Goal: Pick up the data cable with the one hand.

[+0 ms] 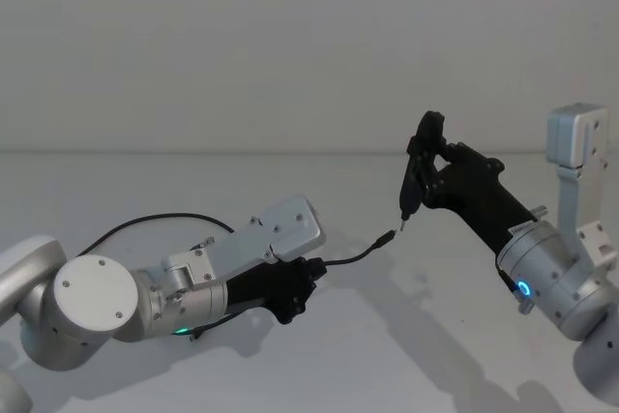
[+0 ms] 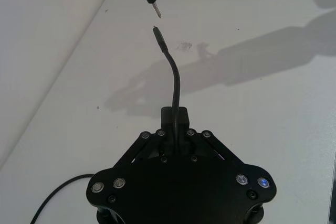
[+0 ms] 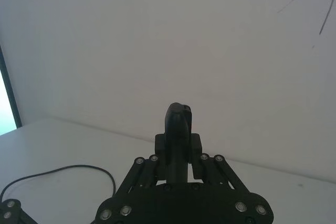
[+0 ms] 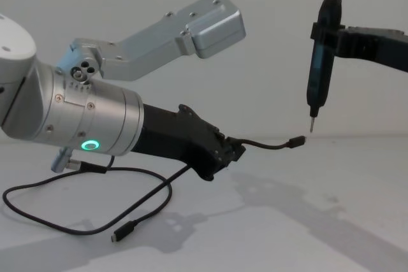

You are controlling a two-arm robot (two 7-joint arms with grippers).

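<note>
Chest view: left gripper [image 4: 231, 152] level, clamping data cable [image 4: 268, 144]

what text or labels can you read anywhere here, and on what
None: no word, number, brand or sign can be read.
Left gripper, shut on the cable: no marking.
Right gripper, shut on the pen-like tool: no marking.
Silver left wrist: a green ring light, no text.
Table and wall: blank.
</note>
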